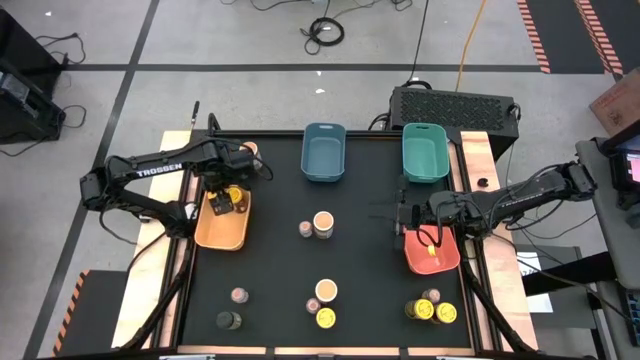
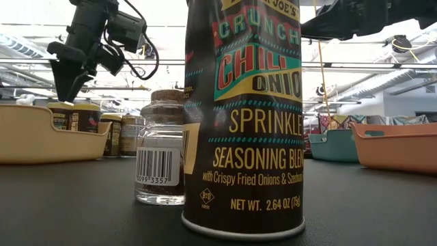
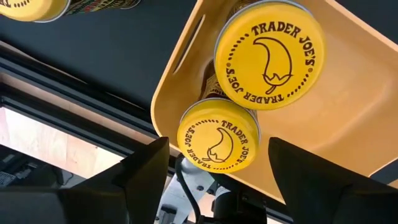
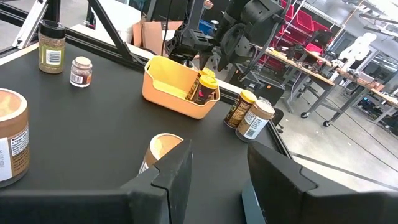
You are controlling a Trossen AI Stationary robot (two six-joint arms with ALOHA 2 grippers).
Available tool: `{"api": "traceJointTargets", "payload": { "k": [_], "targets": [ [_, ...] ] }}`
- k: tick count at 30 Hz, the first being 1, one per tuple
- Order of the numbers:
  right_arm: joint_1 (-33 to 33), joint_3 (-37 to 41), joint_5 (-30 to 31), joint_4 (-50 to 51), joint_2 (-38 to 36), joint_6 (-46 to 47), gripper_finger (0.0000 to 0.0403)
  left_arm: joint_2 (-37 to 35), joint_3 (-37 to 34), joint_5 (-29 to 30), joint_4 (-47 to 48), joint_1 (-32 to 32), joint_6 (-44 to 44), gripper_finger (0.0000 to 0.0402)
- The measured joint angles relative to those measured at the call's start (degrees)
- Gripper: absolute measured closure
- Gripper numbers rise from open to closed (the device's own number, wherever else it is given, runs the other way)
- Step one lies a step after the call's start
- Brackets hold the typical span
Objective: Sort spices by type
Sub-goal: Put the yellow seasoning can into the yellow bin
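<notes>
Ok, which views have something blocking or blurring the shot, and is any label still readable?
Low view: the chili onion seasoning jar stands so close that it fills the middle, yet its label reads clearly. Left wrist view: the yellow lids are sharp, while the dark fingers are soft. High view: evenly lit.

High view: 2 bins [image 1: 324, 152] side by side at top centre, 1 bin [image 1: 222, 222] at left w/ 2 jars [image 1: 228, 198] inside, 1 bin [image 1: 432, 254] at right w/ 1 jar [image 1: 431, 250] in it. Jar pair [image 1: 318, 226] at frame centre; other jars [image 1: 325, 304] strung along the bottom edge, from lower left to lower right.
</notes>
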State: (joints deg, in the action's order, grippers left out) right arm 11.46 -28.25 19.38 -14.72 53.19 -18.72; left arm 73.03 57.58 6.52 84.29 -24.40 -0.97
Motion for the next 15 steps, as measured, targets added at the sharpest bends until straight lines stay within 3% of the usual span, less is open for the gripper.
{"api": "traceJointTargets", "payload": {
  "k": [7,15],
  "targets": [
    [0.00,0.00,-0.02,-0.02,0.00,-0.02,0.0253,0.02,0.41,0.59,0.47,0.00,-1.22,0.0125],
    [0.00,0.00,-0.02,-0.79,0.00,-0.17,0.0253,0.02,7.10,0.07,4.47,0.04,-3.18,0.0125]
  ]
}}
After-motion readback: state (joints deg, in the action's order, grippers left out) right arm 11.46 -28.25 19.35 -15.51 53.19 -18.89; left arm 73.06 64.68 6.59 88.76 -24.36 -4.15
